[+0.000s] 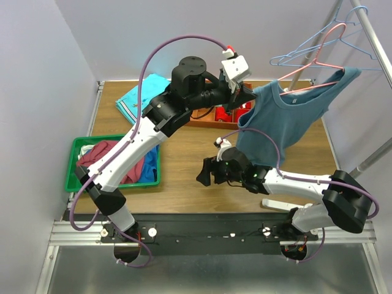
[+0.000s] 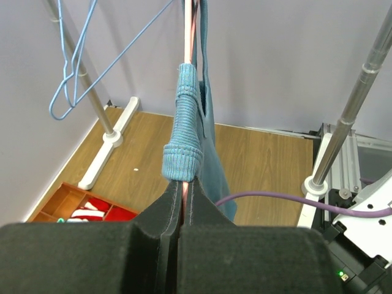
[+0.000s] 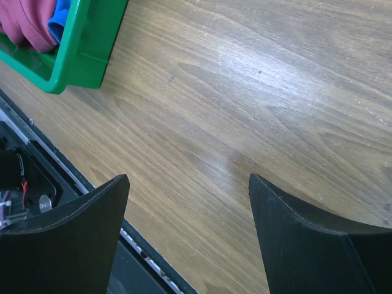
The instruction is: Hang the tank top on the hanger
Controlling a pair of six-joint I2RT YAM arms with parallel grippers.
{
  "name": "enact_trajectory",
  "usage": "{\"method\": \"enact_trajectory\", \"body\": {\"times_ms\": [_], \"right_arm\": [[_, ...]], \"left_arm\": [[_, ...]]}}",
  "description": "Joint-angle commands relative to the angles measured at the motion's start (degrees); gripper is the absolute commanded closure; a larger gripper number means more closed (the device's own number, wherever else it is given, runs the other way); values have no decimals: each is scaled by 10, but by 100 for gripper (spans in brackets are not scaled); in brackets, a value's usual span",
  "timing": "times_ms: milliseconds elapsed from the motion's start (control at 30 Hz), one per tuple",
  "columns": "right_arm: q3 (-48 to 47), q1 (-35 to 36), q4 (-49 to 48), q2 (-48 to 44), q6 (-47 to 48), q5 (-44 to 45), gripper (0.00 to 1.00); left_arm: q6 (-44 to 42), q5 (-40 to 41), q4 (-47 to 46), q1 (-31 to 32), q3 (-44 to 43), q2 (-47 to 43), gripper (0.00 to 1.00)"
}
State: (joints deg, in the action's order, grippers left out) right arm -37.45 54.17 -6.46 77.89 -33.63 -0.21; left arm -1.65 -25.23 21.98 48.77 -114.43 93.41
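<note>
**Worktop** (image 1: 184, 165): wooden. A green bin (image 3: 92, 43) of other clothes stands at 9 o'clock in the overhead view and is not involved.

**Tank top** (image 1: 288, 119): found off the worktop, hanging in the air at about 2 o'clock. It is draped from the hanger (image 2: 187, 30). One shoulder strap is seen looped over the wire at the hanger's near end. The other shoulder is spread toward the far end, at 2 o'clock. The body hangs freely below, and its hem is close above the worktop.

**Hanger**: the hook is directed toward the rail (image 1: 373, 37) at 1 o'clock. Whether it is hooked on cannot be told.

**Left pincer** (image 2: 184, 202): pressed together on the hanger wire, just below the looped strap.

**Right pincer** (image 3: 187, 180): spread and holding nothing, low over bare worktop at 6 o'clock, well apart from the garment.

**Progress**: the task is judged nearly complete, since both shoulders appear to be carried by the hanger. The far strap's seating is too small to confirm. What is left is that check and the release of the wire, provided the hook is borne by the rail.
</note>
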Motion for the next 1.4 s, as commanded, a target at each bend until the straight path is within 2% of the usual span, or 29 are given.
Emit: {"method": "enact_trajectory", "body": {"times_ms": [0, 233, 433, 700, 867, 1367], "right_arm": [[-19, 8, -23, 6, -12, -3, 14], [-5, 9, -38, -4, -12, -4, 14], [-3, 15, -36, -5, -4, -6, 14], [21, 20, -38, -53, 9, -11, 14], [21, 19, -29, -51, 11, -1, 14], [23, 20, -48, -27, -8, 21, 14]], "left_arm": [[12, -27, -39, 3, -28, 14, 100], [11, -25, -42, 14, -45, 42, 100], [12, -29, -30, 19, -104, 87, 100], [14, -18, -58, 19, -119, 113, 100], [47, -39, -70, 22, -127, 125, 100], [31, -27, -14, 72, -216, 180, 100]]}}
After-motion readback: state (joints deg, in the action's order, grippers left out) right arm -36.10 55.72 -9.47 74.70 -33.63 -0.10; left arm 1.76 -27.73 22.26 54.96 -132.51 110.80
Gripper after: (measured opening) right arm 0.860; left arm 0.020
